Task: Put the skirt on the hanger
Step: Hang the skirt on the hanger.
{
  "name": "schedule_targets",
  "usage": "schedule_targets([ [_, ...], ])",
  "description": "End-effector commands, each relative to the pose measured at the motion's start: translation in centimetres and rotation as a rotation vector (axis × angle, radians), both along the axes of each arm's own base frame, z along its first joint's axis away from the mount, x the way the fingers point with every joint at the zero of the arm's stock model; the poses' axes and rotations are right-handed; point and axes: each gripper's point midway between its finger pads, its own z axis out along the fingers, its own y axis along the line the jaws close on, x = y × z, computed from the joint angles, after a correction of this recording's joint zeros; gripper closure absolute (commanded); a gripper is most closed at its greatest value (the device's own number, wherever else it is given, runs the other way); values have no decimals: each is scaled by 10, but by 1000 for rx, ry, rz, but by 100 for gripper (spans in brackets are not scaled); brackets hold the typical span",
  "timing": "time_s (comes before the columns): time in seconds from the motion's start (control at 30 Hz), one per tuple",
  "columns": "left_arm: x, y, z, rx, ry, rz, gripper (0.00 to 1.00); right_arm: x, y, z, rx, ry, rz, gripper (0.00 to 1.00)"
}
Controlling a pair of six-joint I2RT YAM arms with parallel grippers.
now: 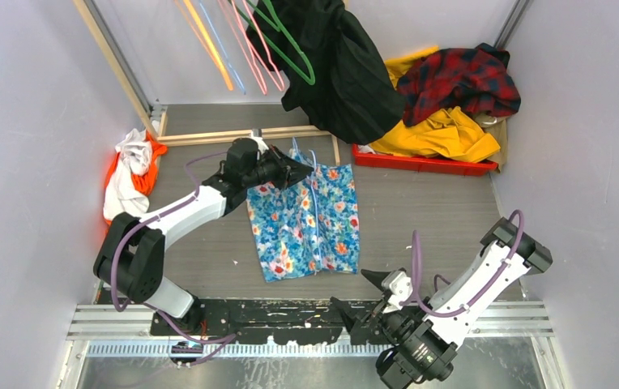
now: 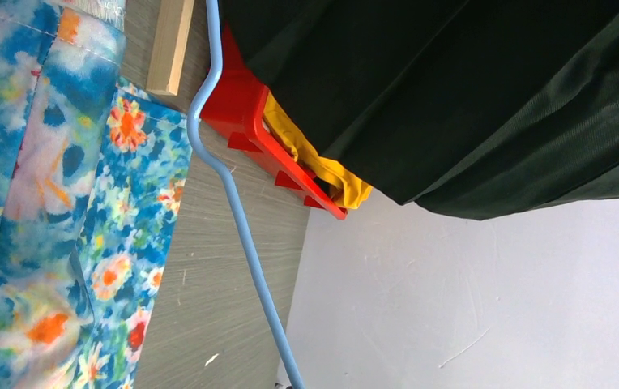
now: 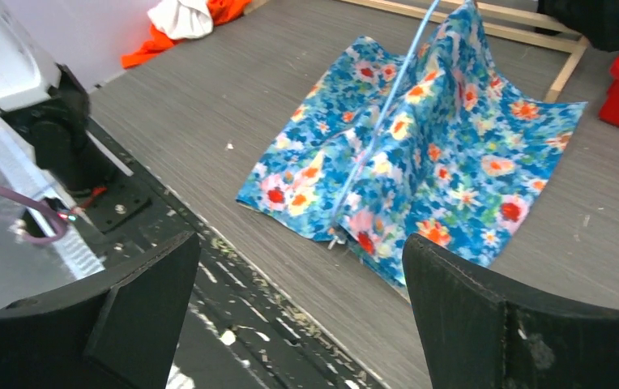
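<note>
You are working in a robot test cell, a lab rig and not a home. Plain white panel walls box in a grey wood-grain surface. A left arm and a right arm are bolted by a metal rail at the near edge. At the far side, coloured hangers dangle left of a red bin heaped with clothes.

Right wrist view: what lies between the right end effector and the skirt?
Only the edge of the black mounting plate and a bare strip of table separate the right end effector from the skirt, seen in the right wrist view.
</note>
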Motion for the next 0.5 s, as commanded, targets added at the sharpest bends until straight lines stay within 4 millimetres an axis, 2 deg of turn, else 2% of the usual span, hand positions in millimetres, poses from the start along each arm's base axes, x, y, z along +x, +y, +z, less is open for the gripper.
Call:
schedule_targets([
  [0.0,-2,4,40,-29,-115,-8,100,-15,22,60,225,-38,83,0],
  [0.13,-2,3,41,-29,-118,-14,100,-25,38,63,-36,-138,0,0],
  [0.23,-4,4,41,-27,-120,-13,100,-31,60,66,-292,-248,-58,0],
  [0.3,-5,5,42,-27,-122,-15,100,-33,75,66,-431,-272,-37,0],
  [0.37,-7,6,42,-26,-123,-15,100,-36,95,72,-463,-218,86,0],
  [0.47,-9,8,45,-31,-130,-18,100,-38,111,99,-349,-171,255,0],
])
